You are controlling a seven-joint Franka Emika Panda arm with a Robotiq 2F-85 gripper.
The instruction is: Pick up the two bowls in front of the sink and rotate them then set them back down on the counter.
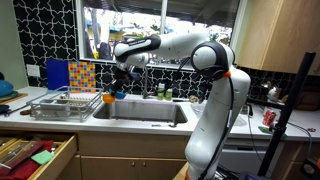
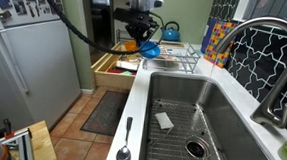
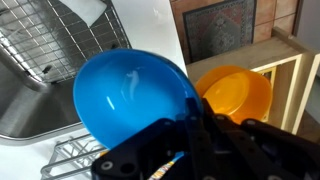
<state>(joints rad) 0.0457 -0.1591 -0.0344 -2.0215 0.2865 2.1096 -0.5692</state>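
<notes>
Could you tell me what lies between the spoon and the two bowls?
Nothing: the counter strip between spoon, blue bowl and orange bowl is bare, in an exterior view.

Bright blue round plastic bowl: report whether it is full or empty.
Empty: wrist view shows the bright blue plastic bowl bare inside.

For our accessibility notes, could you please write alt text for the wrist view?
A bright blue bowl fills the centre beside an orange bowl, with the robot's dark hand entering from below between them. A steel sink with a wire grid lies at left.
</notes>
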